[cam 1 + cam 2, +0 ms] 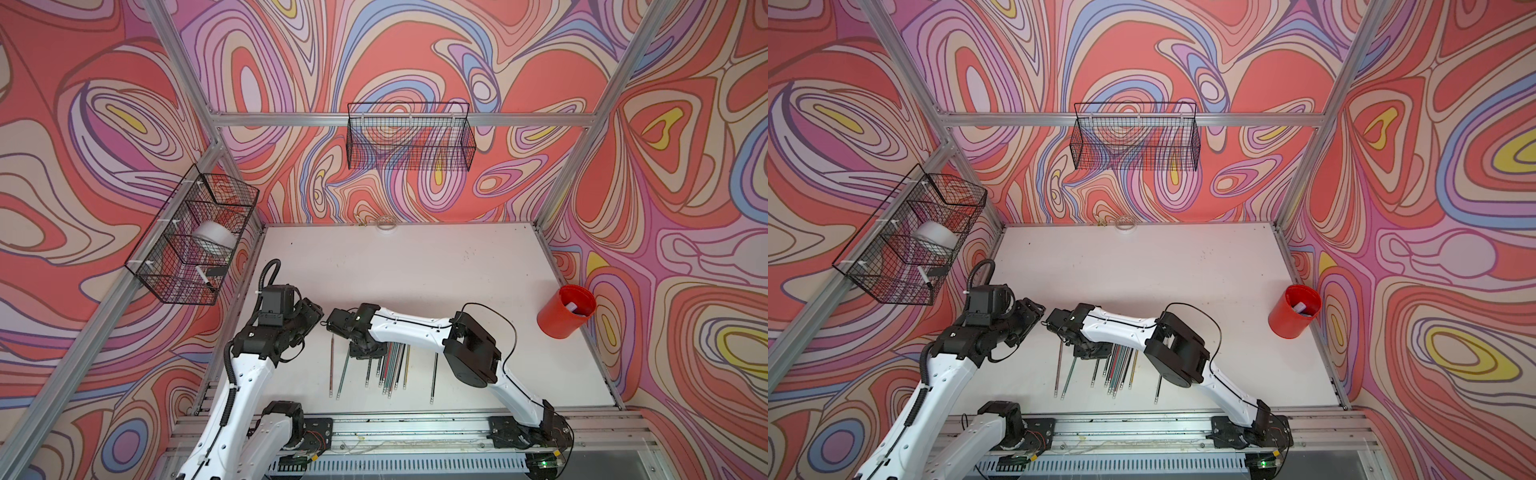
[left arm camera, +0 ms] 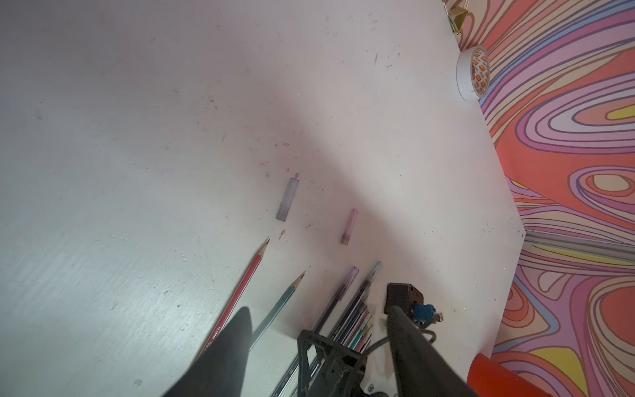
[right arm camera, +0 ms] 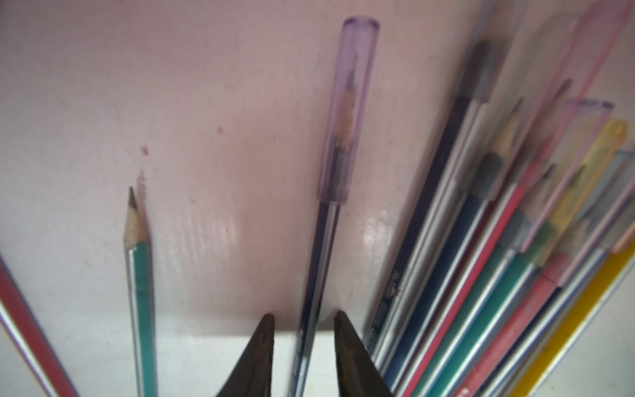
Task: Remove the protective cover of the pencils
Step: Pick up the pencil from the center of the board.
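R gripper straddles the dark-blue pencil. Its jaws are partly apart w/ gaps both sides, so nothing is gripped. The lavender cover sits on that pencil's tip, pointing at the table's far edge. The long axis runs near edge to far edge, same as the pencil bunch just beside it. L gripper hangs partly open and empty, nearer the left edge. A greyish cover and a pink cover lie loose past the bare red pencil and green pencil. You've got open table toward the far edge. The red cup sits at the right edge.
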Action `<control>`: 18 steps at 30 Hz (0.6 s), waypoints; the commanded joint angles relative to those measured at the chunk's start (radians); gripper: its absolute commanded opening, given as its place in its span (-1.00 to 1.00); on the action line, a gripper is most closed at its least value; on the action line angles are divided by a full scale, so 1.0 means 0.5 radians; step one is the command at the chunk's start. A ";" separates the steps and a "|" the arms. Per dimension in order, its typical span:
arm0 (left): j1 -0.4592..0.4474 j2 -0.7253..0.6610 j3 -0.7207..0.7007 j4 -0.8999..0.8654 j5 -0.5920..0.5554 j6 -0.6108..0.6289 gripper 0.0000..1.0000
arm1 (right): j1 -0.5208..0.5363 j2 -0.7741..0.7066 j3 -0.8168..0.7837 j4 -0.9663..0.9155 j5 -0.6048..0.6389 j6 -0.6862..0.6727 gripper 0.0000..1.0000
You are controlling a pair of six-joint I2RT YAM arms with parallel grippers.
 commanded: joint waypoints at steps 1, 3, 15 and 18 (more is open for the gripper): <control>0.037 -0.044 -0.014 -0.143 0.004 -0.015 0.30 | -0.008 0.085 -0.002 -0.036 0.044 0.024 -0.41; 0.043 -0.077 -0.012 -0.167 0.007 -0.006 0.31 | -0.008 0.094 0.001 -0.032 0.035 0.023 -0.46; 0.111 -0.098 0.187 -0.336 0.170 0.084 0.65 | -0.011 0.099 0.019 -0.011 0.016 -0.004 -0.73; 0.111 -0.135 0.187 -0.333 0.252 0.086 0.70 | -0.011 0.037 -0.063 0.028 0.032 0.029 -0.80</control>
